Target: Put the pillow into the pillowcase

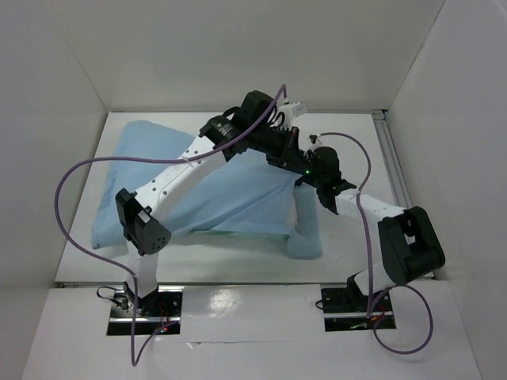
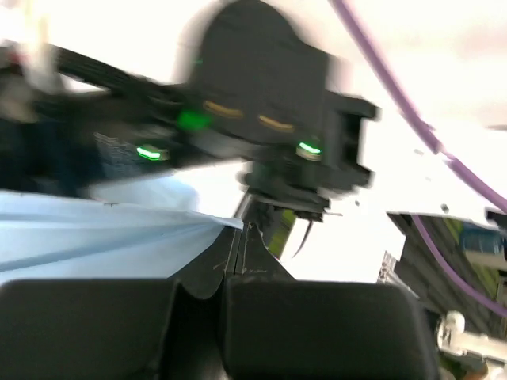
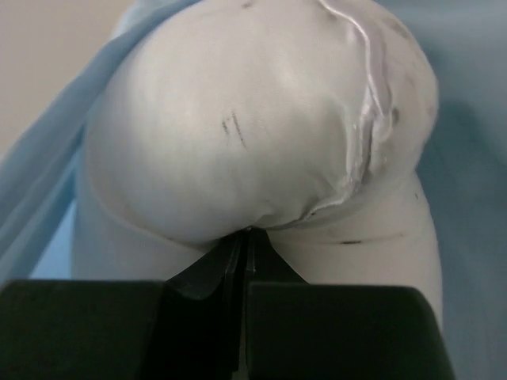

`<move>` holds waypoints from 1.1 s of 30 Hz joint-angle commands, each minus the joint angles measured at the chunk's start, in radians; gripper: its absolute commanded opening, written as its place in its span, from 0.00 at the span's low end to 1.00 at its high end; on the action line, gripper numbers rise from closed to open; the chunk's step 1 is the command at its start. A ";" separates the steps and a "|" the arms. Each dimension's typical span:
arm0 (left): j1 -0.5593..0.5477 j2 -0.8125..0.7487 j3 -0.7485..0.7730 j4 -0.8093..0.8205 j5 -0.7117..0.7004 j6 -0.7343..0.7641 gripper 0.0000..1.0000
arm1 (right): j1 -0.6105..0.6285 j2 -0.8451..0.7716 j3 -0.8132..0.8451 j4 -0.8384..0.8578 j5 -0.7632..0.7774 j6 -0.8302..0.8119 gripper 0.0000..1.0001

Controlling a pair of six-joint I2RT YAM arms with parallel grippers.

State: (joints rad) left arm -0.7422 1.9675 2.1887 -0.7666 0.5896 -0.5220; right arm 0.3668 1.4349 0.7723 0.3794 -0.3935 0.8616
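My left gripper (image 2: 240, 235) pinched tight on pillowcase (image 1: 198, 194) edge, holding mouth up. My right gripper (image 3: 245, 234) squeezed shut on pillow (image 3: 253, 119) end. Pillow partly inside, white end poking out toward table (image 1: 238, 271) right edge. Stuffing step. Next: push pillow deeper, hold mouth wide.

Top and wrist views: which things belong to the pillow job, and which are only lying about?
Job:
- pillowcase
- pillow
- left gripper, shut on the pillowcase
- right gripper, shut on the pillow

Not the job:
- purple cables
- table
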 commanded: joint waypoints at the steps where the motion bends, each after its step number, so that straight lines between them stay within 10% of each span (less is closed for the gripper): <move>1: -0.042 -0.114 -0.103 0.228 0.133 -0.061 0.00 | 0.060 0.042 -0.019 0.110 -0.050 0.071 0.00; 8: 0.020 -0.180 -0.254 0.075 -0.113 -0.007 0.08 | 0.048 -0.060 -0.076 -0.071 0.004 0.019 0.07; 11: 0.020 -0.190 -0.233 -0.028 -0.251 0.017 0.54 | -0.005 -0.145 -0.067 -0.282 0.079 -0.065 0.72; 14: 0.020 -0.200 -0.202 -0.115 -0.380 0.028 0.79 | -0.080 -0.206 -0.006 -0.531 0.180 -0.147 0.97; 22: -0.097 -0.053 -0.035 -0.428 -0.779 -0.096 1.00 | -0.285 -0.271 0.045 -0.826 0.329 -0.277 1.00; 33: -0.250 0.226 0.181 -0.598 -1.140 -0.222 1.00 | -0.404 -0.330 0.025 -0.856 0.235 -0.343 1.00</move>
State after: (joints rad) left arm -0.9867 2.1380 2.2833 -1.2556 -0.3843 -0.6971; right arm -0.0212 1.1519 0.7864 -0.4370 -0.1406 0.5552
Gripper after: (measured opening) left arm 1.000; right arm 0.997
